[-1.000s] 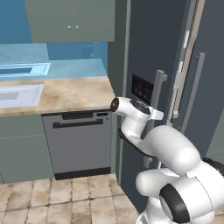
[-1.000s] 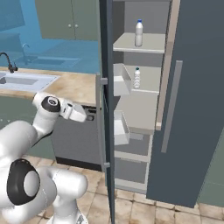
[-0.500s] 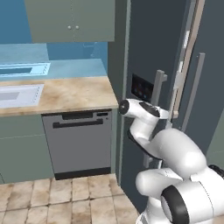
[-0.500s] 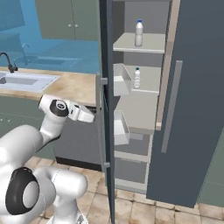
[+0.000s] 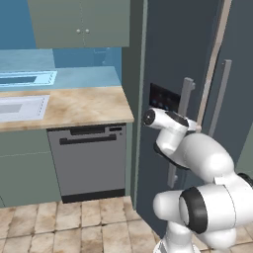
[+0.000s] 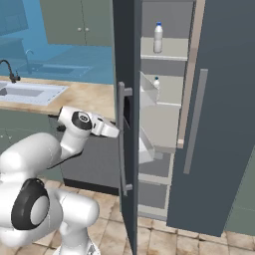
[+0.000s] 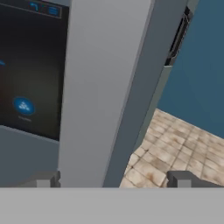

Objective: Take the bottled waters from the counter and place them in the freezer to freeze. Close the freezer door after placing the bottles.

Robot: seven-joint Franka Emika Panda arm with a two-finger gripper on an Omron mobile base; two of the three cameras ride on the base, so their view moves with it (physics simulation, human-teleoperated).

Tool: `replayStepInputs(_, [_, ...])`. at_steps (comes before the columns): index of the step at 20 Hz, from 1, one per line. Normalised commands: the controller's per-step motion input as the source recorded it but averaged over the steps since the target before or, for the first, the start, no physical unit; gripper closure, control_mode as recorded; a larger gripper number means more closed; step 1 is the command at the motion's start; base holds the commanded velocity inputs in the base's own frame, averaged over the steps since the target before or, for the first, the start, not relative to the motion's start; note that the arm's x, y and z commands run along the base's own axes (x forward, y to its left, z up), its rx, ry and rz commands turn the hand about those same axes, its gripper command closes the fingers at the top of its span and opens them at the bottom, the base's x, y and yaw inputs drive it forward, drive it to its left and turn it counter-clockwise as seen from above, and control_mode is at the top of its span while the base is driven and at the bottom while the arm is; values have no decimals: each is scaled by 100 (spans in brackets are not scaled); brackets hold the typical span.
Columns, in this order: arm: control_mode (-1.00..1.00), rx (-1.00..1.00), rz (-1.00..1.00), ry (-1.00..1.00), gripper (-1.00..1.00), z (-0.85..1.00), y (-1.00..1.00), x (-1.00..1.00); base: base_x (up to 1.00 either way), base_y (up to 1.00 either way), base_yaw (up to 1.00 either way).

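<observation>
Gripper (image 7: 113, 179) spread wide astride the vertical handle (image 7: 105, 87) of the door (image 6: 127, 99), bar running lengthwise between the tips (not pinched yet). Bottles (image 6: 158, 37) shelved behind door.
</observation>
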Motion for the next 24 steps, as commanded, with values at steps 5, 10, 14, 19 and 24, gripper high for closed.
replayStepInputs(5, [-100,1,-1,0,-100,0,-49,14,0,0,0])
replayStepInputs(10, [-100,10,0,1,-100,1,-55,4,0,0,0])
replayStepInputs(14, [-100,17,0,10,-100,0,-39,20,0,0,0])
replayStepInputs(19, [-100,15,4,7,-100,0,-44,26,0,0,0])
replayStepInputs(24, [-100,14,15,0,-100,0,-49,21,0,0,0])
